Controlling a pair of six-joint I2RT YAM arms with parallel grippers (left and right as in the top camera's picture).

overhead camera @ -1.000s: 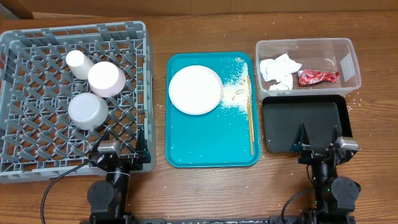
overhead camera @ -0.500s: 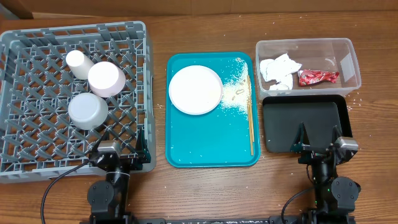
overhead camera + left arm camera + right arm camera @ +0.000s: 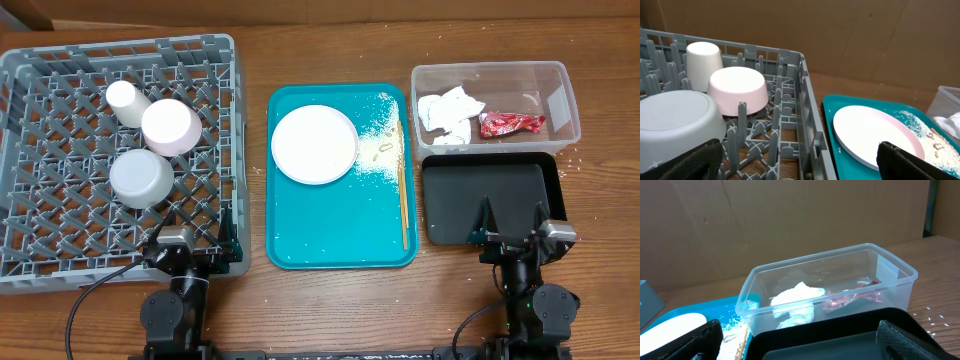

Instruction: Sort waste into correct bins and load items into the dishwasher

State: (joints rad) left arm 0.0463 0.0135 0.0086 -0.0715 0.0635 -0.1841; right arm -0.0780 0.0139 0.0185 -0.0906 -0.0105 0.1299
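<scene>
While plate (image 3: 314,144) and rice (image 3: 378,150) lay on the teal tray (image 3: 330,235), left fingers (image 3: 682,162) spread apart, right fingers (image 3: 685,341) likewise, napkin (image 3: 447,112) and wrapper (image 3: 511,124) in clear tub (image 3: 560,75)

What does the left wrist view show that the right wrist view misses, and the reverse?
Only the left wrist view shows what the grey dish rack holds: an upturned white cup, a pale pink bowl and a pale grey bowl. Only the right wrist view shows the red snack wrapper inside the clear tub, and the black tray in front of it. Both show the teal tray, the white plate on it, the rice grains beside the plate, and the crumpled napkin in the tub.
</scene>
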